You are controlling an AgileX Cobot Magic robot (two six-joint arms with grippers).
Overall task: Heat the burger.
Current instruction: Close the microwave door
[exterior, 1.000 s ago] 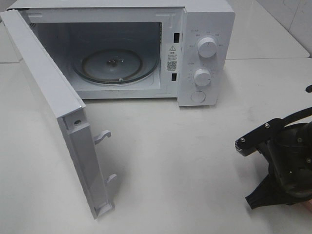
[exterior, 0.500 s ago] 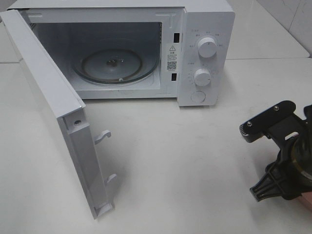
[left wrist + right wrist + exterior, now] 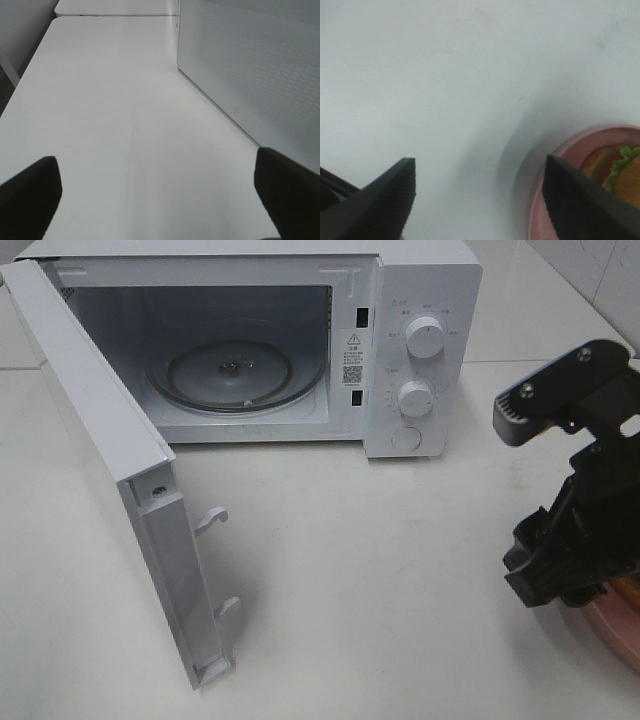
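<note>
The burger [image 3: 620,172], with green lettuce and a brown bun, sits on a pink plate [image 3: 560,165] at the edge of the right wrist view. In the high view only the plate's rim [image 3: 618,632] shows at the bottom right, under my right arm. My right gripper [image 3: 480,200] is open and empty above the bare table, with one finger [image 3: 580,200] next to the plate. It shows in the high view [image 3: 530,495] at the right edge. My left gripper [image 3: 160,195] is open and empty over the table, out of the high view.
A white microwave [image 3: 420,350] stands at the back with its door [image 3: 110,470] swung wide open to the left. Its glass turntable [image 3: 235,375] carries nothing. The door's perforated outer face [image 3: 250,75] is beside my left gripper.
My right arm has risen and moved back along the right edge of the high view. The pink plate's rim now shows beneath it.
</note>
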